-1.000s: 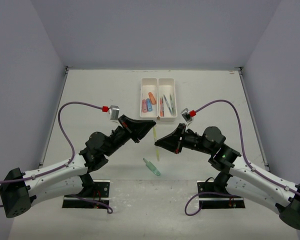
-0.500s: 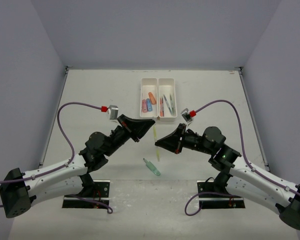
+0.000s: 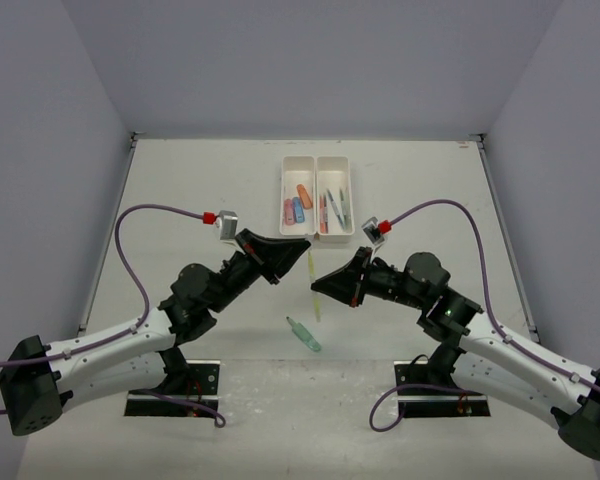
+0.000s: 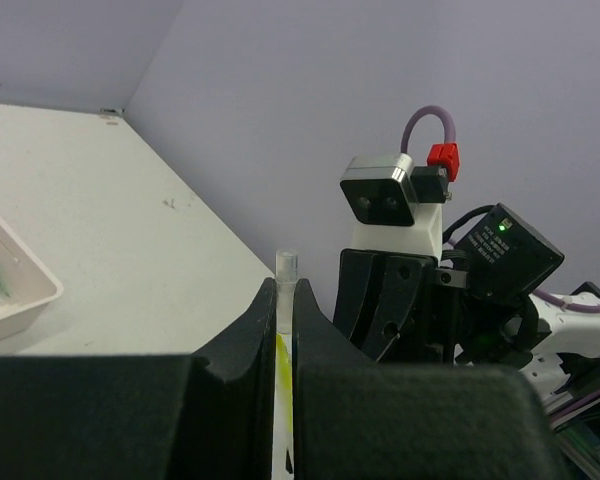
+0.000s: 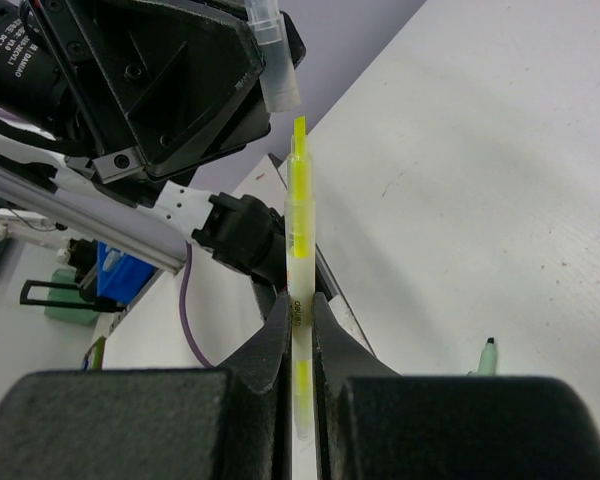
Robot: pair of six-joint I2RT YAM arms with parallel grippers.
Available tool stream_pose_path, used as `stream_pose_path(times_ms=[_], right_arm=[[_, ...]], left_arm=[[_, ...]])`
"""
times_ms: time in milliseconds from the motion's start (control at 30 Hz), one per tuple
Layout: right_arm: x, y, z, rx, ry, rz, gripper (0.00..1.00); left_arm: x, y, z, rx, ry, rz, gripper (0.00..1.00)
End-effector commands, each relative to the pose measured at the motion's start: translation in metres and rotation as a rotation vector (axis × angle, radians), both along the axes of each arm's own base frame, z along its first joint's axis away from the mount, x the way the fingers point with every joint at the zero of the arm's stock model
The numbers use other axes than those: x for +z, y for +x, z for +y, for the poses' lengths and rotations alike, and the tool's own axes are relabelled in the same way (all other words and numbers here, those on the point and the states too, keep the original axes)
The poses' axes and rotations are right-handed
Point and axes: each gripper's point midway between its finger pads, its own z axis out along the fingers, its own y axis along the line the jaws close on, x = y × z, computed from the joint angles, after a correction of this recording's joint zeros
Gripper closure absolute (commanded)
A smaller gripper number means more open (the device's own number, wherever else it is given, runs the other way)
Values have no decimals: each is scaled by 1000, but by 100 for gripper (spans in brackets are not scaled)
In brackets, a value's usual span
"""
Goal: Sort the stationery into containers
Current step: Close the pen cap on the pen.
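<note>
Left gripper [image 4: 288,300] clamped on a clear cap [image 5: 279,80]; right gripper [image 5: 300,310] pinching the yellow pen [image 5: 299,210], tip just under the cap; white tray [image 3: 317,157] beyond

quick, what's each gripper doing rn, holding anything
left gripper: closed on the clear cap
right gripper: closed on the yellow pen
</note>
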Motion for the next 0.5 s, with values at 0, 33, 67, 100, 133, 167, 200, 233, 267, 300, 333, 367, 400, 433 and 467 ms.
stream_pose_path(times_ms=[0, 33, 67, 100, 133, 167, 200, 233, 267, 300, 333, 367, 400, 433, 467], right_arm=[[30, 6, 0, -30, 42, -67, 100], [32, 6, 0, -29, 44, -70, 100], [34, 6, 0, -29, 46, -72, 100], [35, 5, 0, -28, 47, -75, 100], [37, 5, -1, -26, 49, -79, 100], [38, 5, -1, -26, 48, -80, 100], [38, 4, -1, -22, 49, -81, 100], [38, 3, -1, -17, 51, -82, 100], [38, 3, -1, -17, 52, -82, 100], [38, 3, -1, -19, 52, -83, 100], [38, 4, -2, -24, 53, -83, 100], [37, 4, -2, -30, 54, -83, 100], [37, 5, -2, -35, 54, -83, 100], [38, 6, -3, -40, 56, -86, 100], [39, 9, -3, -53, 54, -90, 100]], left_arm=[[23, -2, 0, -14, -56, -43, 100], [21, -1, -1, -14, -53, -39, 100], [19, -1, -1, -12, -51, -35, 100], [18, 0, -1, -9, -51, -32, 100], [16, 0, 0, -6, -51, -30, 100], [15, 1, 0, -2, -50, -28, 100], [15, 2, 1, 3, -50, -27, 100], [14, 2, 2, 10, -50, -27, 100], [15, 3, 2, 12, -50, -29, 100], [16, 2, 2, 13, -50, -32, 100], [17, 2, 2, 8, -50, -34, 100], [17, 1, 1, 2, -49, -35, 100], [18, 0, 0, -4, -49, -37, 100], [19, -1, -1, -10, -51, -37, 100], [17, -2, -3, -25, -51, -29, 100]])
